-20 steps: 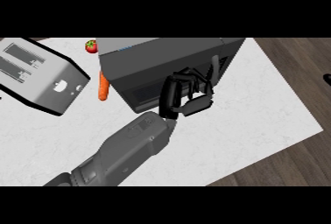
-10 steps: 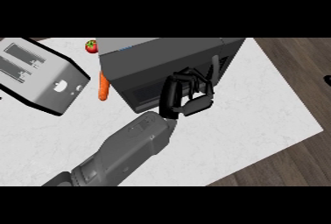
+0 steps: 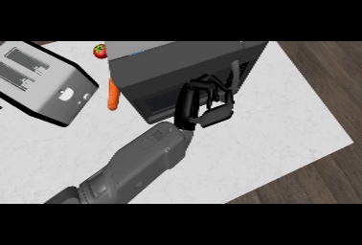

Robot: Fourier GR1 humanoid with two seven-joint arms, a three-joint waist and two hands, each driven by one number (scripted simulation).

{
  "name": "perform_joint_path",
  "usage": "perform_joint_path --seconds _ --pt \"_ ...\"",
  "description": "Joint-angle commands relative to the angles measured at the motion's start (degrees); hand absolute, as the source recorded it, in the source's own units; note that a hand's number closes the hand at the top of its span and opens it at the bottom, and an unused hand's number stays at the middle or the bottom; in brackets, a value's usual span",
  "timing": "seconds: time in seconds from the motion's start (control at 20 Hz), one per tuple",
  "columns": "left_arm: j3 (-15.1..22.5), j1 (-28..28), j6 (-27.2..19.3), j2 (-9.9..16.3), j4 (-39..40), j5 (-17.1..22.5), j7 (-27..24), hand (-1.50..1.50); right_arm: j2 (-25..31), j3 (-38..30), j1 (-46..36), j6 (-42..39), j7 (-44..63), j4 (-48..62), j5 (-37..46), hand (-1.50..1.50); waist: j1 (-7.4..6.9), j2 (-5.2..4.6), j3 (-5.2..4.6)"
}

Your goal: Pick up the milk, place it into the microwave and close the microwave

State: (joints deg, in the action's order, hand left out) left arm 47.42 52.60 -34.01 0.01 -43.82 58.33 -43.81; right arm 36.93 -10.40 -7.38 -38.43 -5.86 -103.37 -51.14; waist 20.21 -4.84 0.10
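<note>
Fingers (image 3: 212,88) of the left hand (image 3: 201,107) are black, jointed and curled inward toward the thumb, resting against the front of the microwave (image 3: 176,60); nothing shows between them. Whether they enclose anything cannot be told. The milk shows nowhere, so its place and its heading cannot be told.

The microwave is a dark grey box with flat, matte faces, at upper centre of the frame. Its long axis runs roughly left to right, rising slightly toward the right. Its darker front panel faces the lower edge of the frame, and the hand lies at that panel's right end.

A grey forearm (image 3: 141,162), smooth and rounded, enters from the lower left and slants up to the hand.

At upper left stands a silver toaster (image 3: 42,81), box-shaped, with two dark slots on top. Between toaster and microwave lies an orange carrot (image 3: 113,95), long axis near vertical in the frame. A small red fruit (image 3: 100,50) sits just beside the microwave's upper left corner. The counter (image 3: 283,124) is white, faintly veined stone; wood flooring (image 3: 325,62) shows at right.
</note>
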Motion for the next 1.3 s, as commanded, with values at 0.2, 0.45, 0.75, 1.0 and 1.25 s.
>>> perform_joint_path --seconds 0.2,0.45,0.75,1.0,1.25 --pt "1.33 4.42 -1.47 -0.01 8.22 0.14 4.36 1.5 0.29 1.21 -0.48 -2.13 0.29 -0.51 -4.08 -1.5 0.35 -0.7 0.19" --pt "1.66 3.06 -3.22 -0.01 9.97 1.74 5.68 1.5 1.39 0.85 -0.67 -2.41 0.83 -0.74 -5.73 -1.5 -1.76 -0.46 -0.01" --pt "2.13 1.44 -7.09 -0.01 12.07 3.73 6.33 1.5 3.15 -0.6 0.97 -2.7 1.47 -1.8 -6.66 -1.5 -3.02 0.24 -0.11" --pt "2.44 0.01 -4.92 -0.01 11.88 6.03 6.06 -1.5 3.52 -1.48 3.03 -2.16 1.77 -2.96 -7.76 -1.5 -4.63 0.53 -0.26" --pt "3.31 0.66 -3.83 -0.01 11.96 7.32 5.58 -1.5 4.49 -2.42 3.8 -1.84 2.25 -3.97 -8.49 -1.5 -5.64 0.45 -0.26"
